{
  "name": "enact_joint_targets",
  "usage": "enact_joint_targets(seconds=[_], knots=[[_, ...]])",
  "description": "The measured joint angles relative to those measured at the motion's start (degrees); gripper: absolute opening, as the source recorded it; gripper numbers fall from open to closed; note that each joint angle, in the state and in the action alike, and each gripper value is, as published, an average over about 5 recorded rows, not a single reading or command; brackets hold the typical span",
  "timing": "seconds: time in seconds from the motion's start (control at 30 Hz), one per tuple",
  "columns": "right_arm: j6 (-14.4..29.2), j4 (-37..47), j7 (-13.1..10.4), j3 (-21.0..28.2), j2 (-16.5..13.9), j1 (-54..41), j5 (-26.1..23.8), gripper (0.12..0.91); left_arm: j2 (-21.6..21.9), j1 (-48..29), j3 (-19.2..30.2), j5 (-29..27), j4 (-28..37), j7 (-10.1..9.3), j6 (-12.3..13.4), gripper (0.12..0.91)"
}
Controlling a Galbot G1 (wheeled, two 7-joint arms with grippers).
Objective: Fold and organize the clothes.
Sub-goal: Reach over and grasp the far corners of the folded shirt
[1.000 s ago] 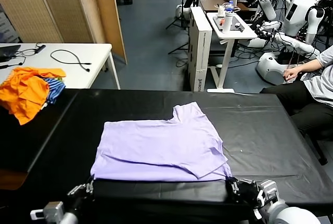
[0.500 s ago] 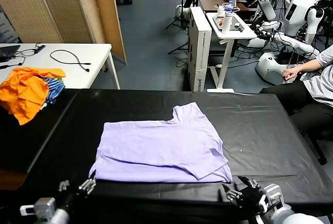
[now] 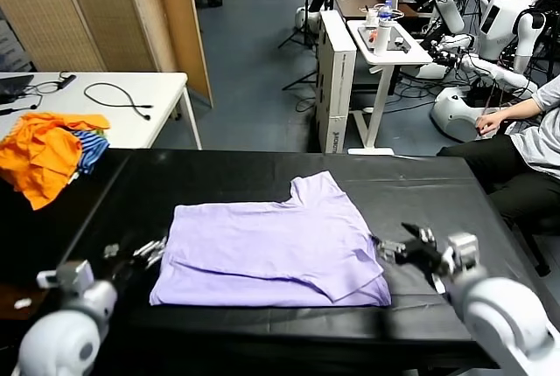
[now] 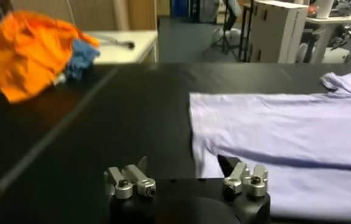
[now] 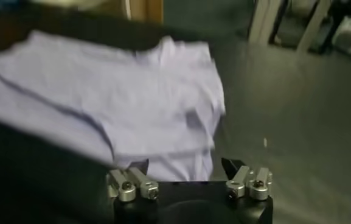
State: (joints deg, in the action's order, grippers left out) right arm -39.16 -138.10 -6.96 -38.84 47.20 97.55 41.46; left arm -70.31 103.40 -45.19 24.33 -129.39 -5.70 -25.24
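Observation:
The pale lilac T-shirt (image 3: 276, 249) lies folded flat on the black table (image 3: 437, 210), one sleeve pointing to the far side; no print shows. My left gripper (image 3: 144, 252) is open and empty just off the shirt's left edge. My right gripper (image 3: 395, 248) is open and empty just off the shirt's right edge. In the left wrist view the shirt (image 4: 284, 131) lies ahead of the open left gripper (image 4: 185, 165). In the right wrist view the shirt (image 5: 102, 97) lies ahead of the open right gripper (image 5: 187, 165).
An orange and blue-striped garment pile (image 3: 48, 153) sits at the table's far left corner. A white table (image 3: 131, 105) with cables stands behind it. A seated person (image 3: 525, 149) is at the right, with a white desk (image 3: 367, 52) and other robots beyond.
Both arms have risen from the table's near edge and moved forward. The grippers now sit beside the shirt's left and right edges. The shirt has not moved.

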Motion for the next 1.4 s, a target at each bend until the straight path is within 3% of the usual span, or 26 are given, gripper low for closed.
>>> enact_joint_targets(seconds=[0.13,0.27,0.43,0.67,1.0,1.2,1.4], knots=[[-0.48,3.61,-1.61,2.16,-1.52,-8.97,3.3,0.907,3.47,-4.38,0.07,4.22,1.23,-2.01,-2.09,0.906],[-1.89,10.12,-4.01,7.73,-2.26,-20.25,6.41,0.907,6.84,-11.46,1.54,11.38,3.55,-4.04,-4.62,0.907],[-3.02,19.07,-6.69,17.26,-1.59,-34.66,9.66,0.907,9.89,-21.31,5.2,18.58,7.86,-4.09,-7.4,0.907],[-3.04,31.49,-7.0,29.45,1.0,-51.08,10.72,0.907,13.34,-34.13,11.88,25.51,16.14,-4.9,-11.96,0.907],[-3.04,45.78,-6.39,41.29,6.29,-66.38,8.96,0.907,15.79,-46.2,19.14,24.51,29.67,-3.54,-13.17,0.907],[-3.04,51.87,-5.51,44.15,9.29,-69.71,7.68,0.907,15.76,-49.64,21.28,23.02,35.83,-2.33,-13.07,0.907],[-3.04,55.5,-5.05,45.54,11.16,-70.73,6.68,0.907,15.69,-50.18,22.15,22.9,37.81,-1.88,-13.11,0.907]])
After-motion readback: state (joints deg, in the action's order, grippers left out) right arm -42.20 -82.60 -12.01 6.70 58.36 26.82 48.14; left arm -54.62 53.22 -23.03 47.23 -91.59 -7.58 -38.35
